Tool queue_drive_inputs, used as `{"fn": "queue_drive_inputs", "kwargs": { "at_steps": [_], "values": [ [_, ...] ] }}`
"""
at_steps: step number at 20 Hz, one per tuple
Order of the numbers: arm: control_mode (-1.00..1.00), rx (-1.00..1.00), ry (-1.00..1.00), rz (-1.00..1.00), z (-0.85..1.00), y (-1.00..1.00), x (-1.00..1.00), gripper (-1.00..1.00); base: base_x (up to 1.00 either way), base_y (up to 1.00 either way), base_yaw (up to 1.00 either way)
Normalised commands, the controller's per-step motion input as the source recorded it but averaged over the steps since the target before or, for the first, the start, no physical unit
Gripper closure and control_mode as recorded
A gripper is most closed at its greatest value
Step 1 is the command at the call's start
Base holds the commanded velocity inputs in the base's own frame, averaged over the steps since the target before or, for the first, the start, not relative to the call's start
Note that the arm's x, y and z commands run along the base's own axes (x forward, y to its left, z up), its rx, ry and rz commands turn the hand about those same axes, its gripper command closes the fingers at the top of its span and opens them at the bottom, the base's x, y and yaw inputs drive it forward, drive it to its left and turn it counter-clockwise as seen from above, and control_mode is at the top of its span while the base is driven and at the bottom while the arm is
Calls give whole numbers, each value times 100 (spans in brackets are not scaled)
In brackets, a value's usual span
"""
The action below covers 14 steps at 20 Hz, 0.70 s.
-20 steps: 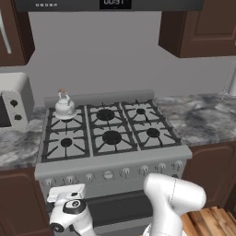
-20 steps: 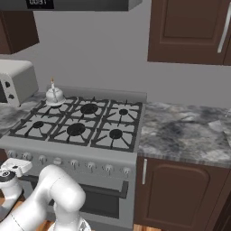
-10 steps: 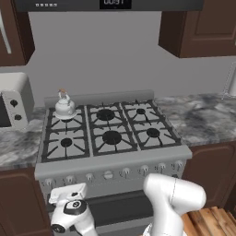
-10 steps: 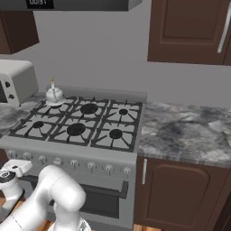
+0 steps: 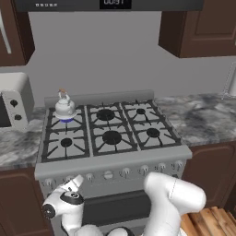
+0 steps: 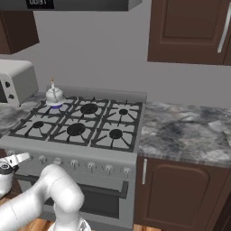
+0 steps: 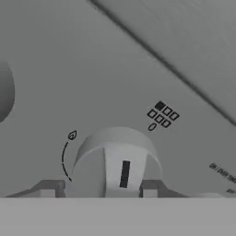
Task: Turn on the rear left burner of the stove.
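Wide stainless-steel gas stove with six black burners sits between grey marbled counters, dark wood cabinets above. White boxy toaster oven stands on the counter left of the stove. White arm reaches low toward the left end of the silver knob row. Small white kettle with a round knob on top sits on the small rear left burner, far left back corner of the cooktop; blue shows under the kettle. Gripper is at a round silver knob with a dark pointer line, fingertips either side, open around it. Small square burner-diagram icon printed on the panel above the knob.
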Motion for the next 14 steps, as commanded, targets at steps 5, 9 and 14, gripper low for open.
{"fn": "queue_drive_inputs", "kwargs": {
  "at_steps": [5, 9, 14],
  "values": [
    [-100, -55, 50, 25, -2, 0, 0, 100, 0, 0, 0],
    [-100, -35, 34, 27, -10, 0, 0, 100, 0, 0, 0],
    [-100, -17, 17, 23, -3, 0, 0, 100, 0, 0, 0]
  ]
}}
